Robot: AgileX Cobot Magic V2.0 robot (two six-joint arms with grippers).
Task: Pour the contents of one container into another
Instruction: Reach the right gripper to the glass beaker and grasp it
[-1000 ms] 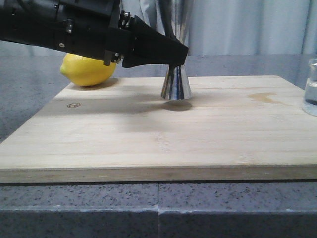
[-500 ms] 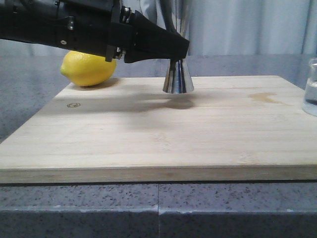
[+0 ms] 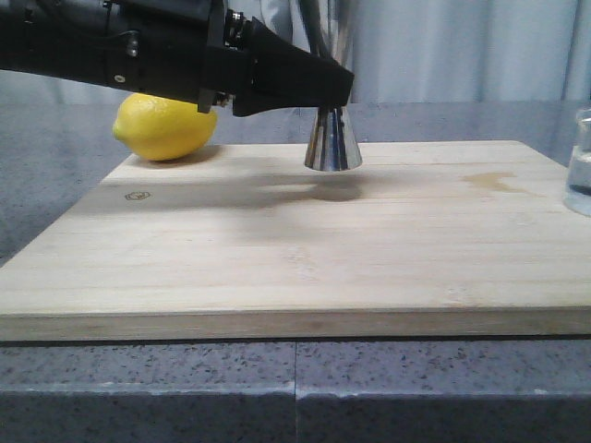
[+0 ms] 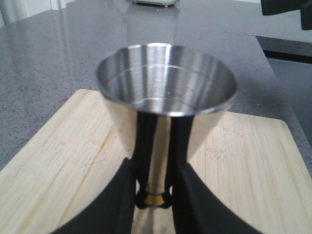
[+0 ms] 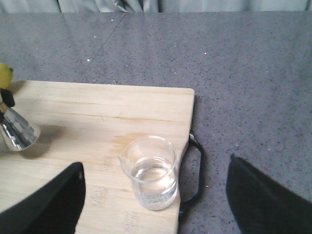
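Observation:
The steel jigger (image 3: 333,143) hangs upright just above the wooden board (image 3: 277,258), its shadow below it. My left gripper (image 3: 332,94) is shut on its narrow waist at the gold band. In the left wrist view the jigger's cup (image 4: 165,92) looks empty, with the left gripper (image 4: 155,195) clamped on the waist below it. The clear glass beaker (image 3: 580,166) stands at the board's right edge, partly cut off. In the right wrist view the beaker (image 5: 149,170) holds clear liquid. My right gripper (image 5: 155,200) is open, a finger on each side of the beaker and apart from it.
A yellow lemon (image 3: 164,127) lies at the board's far left corner, behind my left arm. The board (image 5: 97,107) has a black handle (image 5: 197,170) on its right side, next to the beaker. Grey stone counter (image 5: 243,73) surrounds the board.
The left gripper has lifted the jigger off the board. The beaker and lemon have not moved.

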